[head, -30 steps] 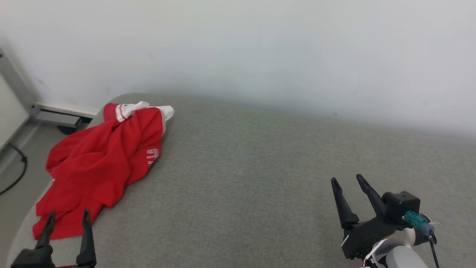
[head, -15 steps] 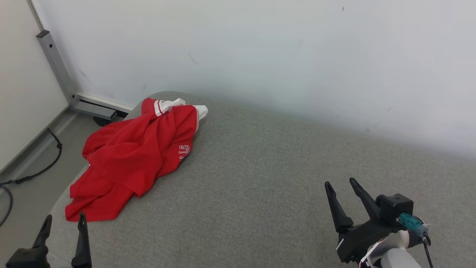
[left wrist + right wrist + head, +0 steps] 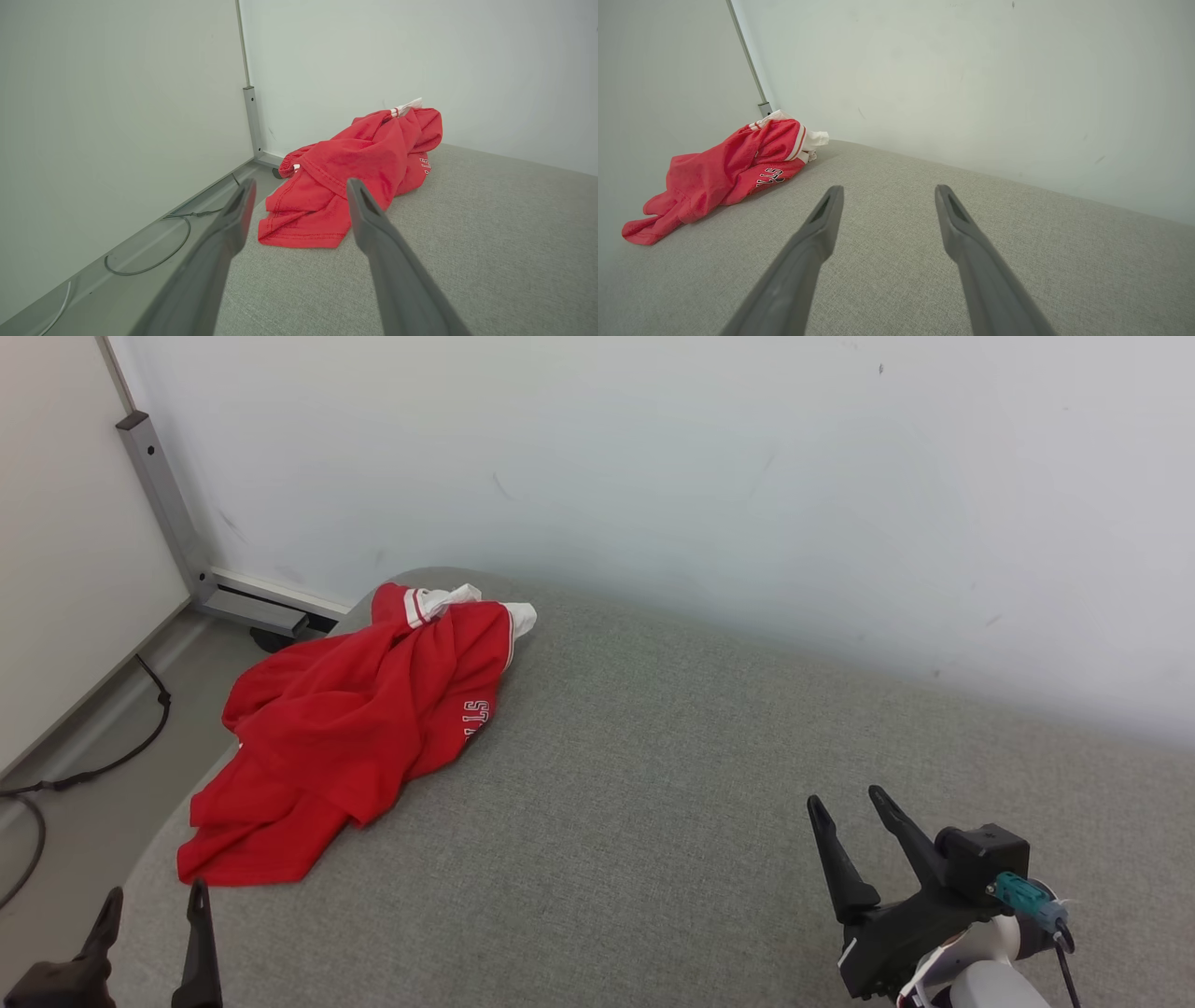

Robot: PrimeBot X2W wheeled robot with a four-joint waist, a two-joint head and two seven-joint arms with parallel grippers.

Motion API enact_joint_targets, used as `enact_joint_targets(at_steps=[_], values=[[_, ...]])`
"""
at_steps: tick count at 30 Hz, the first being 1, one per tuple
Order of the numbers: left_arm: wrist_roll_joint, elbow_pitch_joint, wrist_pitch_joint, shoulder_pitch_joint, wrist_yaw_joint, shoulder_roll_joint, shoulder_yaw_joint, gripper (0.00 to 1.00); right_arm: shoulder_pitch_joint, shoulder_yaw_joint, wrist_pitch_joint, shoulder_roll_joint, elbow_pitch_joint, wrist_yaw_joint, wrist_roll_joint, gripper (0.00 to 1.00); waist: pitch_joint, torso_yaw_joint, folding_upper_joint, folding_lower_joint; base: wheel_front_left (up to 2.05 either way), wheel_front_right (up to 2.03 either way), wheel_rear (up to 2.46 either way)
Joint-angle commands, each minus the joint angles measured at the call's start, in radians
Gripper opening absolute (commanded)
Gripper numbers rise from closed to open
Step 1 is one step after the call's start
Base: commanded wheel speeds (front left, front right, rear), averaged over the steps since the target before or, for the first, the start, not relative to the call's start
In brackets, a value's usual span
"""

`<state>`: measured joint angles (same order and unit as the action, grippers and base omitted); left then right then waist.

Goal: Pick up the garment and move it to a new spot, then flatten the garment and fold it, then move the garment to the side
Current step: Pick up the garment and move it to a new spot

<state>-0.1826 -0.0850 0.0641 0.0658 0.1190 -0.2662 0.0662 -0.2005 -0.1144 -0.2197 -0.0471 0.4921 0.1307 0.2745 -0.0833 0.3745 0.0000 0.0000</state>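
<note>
Left end effector [image 3: 155,894] was found released, both fingers spread and gripping nothing. It sat at the lower left of the head view, by the left edge of the tabletop [image 3: 653,821]. In the left wrist view one finger lay over the floor [image 3: 65,840] and the other over the tabletop. Its fingertips pointed toward the garment [image 3: 355,719] and stood near the closest hem, apart from it. Right end effector [image 3: 845,796] was likewise released and empty. It was low over the tabletop at the lower right, well apart from the garment.

Garment: red, crumpled in a loose heap, unfolded, lying on the far left part of the tabletop. Its far end reached near the rounded back corner. Its near end flattened out to a point close to the left edge. Bunched white trim [image 3: 448,600] with red stripes showed at the far end. White lettering [image 3: 476,717] was noted on the right flank, but folds hid part of it and it could not be read in full. Whether any cloth overhung the left edge could not be determined.

Tabletop: grey woven covering, rounded at the far left corner.

Surroundings: a pale wall [image 3: 653,476] with a few faint marks ran behind the tabletop. A grey metal post [image 3: 168,495] rose left of the far corner, its foot running along the floor. A dark cable [image 3: 112,761] lay on the floor beside the tabletop.
</note>
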Motion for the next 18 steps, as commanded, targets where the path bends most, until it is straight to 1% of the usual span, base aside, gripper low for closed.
enact_joint_targets(at_steps=[1, 7, 12, 18], values=[[-0.003, 0.004, 0.004, 0.011, 0.002, -0.007, -0.005, 1.0, -0.006, 0.0, -0.003, -0.006, 0.001, 0.0, 0.007, 1.0, 0.0, -0.001, 0.0, 0.0, 0.0, 0.0, 0.0], [-0.009, 0.006, 0.014, 0.003, 0.007, -0.005, 0.001, 1.0, -0.01, -0.002, 0.002, -0.006, -0.002, 0.0, 0.002, 1.0, 0.003, -0.013, 0.0, 0.0, 0.0, 0.0, 0.0], [-0.035, -0.022, 0.025, -0.043, -0.015, -0.012, -0.006, 1.0, -0.014, 0.003, 0.011, -0.006, -0.007, 0.0, -0.014, 1.0, 0.014, -0.034, 0.0, 0.0, 0.0, 0.0, 0.0], [-0.049, -0.068, 0.031, -0.124, -0.033, -0.034, -0.013, 1.0, -0.019, 0.005, 0.029, -0.006, -0.016, 0.0, -0.033, 1.0, 0.026, -0.081, 0.0, 0.0, 0.0, 0.0, 0.0]])
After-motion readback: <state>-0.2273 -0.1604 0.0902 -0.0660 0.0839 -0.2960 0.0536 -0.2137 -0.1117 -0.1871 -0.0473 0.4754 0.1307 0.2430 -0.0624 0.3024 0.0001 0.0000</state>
